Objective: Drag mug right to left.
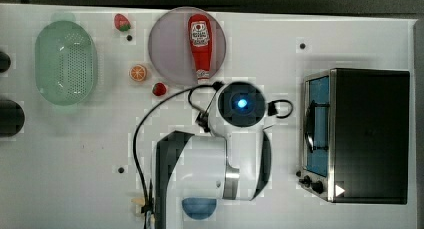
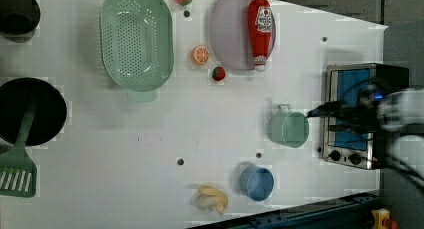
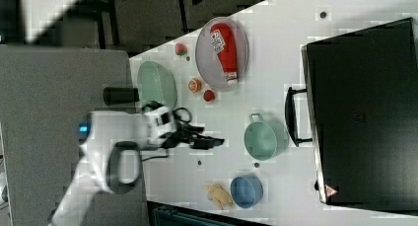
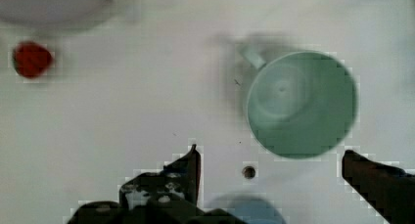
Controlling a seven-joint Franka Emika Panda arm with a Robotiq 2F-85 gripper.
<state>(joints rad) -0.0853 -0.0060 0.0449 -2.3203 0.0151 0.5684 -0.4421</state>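
The arm was on its approach: the gripper [image 4: 269, 168] hung above the table with fingers spread wide, holding nothing. The mug [image 2: 289, 129] stood upright just beside the toaster oven [image 2: 352, 114], untouched. Next, I reckoned, it needed lowering onto the rim.

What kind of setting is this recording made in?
Probably a lab tabletop staged as a toy kitchen: a white table with a toaster oven, a colander, a ketchup bottle on a plate, and play fruit like the strawberry.
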